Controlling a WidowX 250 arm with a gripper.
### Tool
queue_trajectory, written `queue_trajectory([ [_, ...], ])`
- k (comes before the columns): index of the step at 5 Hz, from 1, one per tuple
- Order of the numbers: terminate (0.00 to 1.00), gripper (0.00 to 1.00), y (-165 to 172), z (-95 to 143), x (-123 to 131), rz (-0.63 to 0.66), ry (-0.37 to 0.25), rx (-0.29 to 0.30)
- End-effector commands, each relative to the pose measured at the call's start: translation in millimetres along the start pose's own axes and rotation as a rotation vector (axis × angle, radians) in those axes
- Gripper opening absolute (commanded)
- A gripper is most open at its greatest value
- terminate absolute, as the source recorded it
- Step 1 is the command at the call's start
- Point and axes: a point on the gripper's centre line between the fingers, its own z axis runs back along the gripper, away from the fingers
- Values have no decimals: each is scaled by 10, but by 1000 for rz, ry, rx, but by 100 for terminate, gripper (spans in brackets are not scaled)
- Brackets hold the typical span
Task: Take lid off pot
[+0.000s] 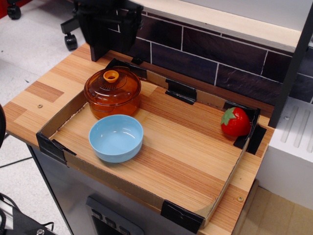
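- Observation.image view: the black claw (106, 36) hangs high above the rear-left counter (195, 147), prongs spread apart, holding nothing.
- Centre the claw over the small opaque orange knob (111, 76) before descending; pinch the knob only, then lift straight up.
- The domed translucent amber lid (112, 84) sits seated on the squat amber pot (113, 102), rear-left, just behind the light blue bowl (116, 137).

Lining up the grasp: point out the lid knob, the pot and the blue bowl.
lid knob (111, 76), the only view, on its top ring.
pot (113, 106), same view, on its front wall.
blue bowl (116, 138), same view, on its inside floor.
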Motion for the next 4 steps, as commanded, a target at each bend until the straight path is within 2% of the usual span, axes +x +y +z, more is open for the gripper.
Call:
queue_trajectory([
  [1, 0, 100, 33, -6, -82, -77, -65, 23],
  [4, 0, 100, -136, -196, -159, -90, -68, 33],
])
